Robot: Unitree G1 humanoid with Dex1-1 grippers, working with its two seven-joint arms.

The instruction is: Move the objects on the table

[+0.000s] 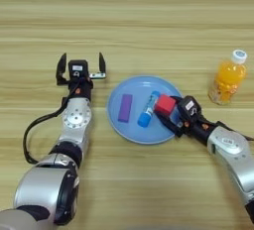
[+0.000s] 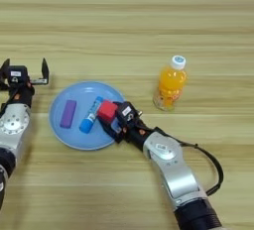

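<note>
My right claw (image 1: 167, 111) is just closing on the red cube (image 1: 164, 104), which rests on the right-hand part of the blue plate (image 1: 130, 127), just inside its rim. The cube sits right beside the blue tube (image 1: 149, 109); I can't tell whether the two touch. The tube lies on the plate with its long axis running roughly away from me, tilted a little to the right, blue end nearest me. The purple block (image 1: 125, 107) lies flat to the left of it, nearly parallel.

My left claw (image 1: 81, 69) is parked above the bench (image 1: 149, 21) just off the plate's upper-left edge, fingers spread wide and holding nothing.

The orange-drink bottle (image 1: 227, 78) stands upright on the bench, well to the right of the plate, so the right arm is clearly the nearer one. If the cube is to go back down on the plate, I judge the free spot is on the near right, clear of the tube.
</note>
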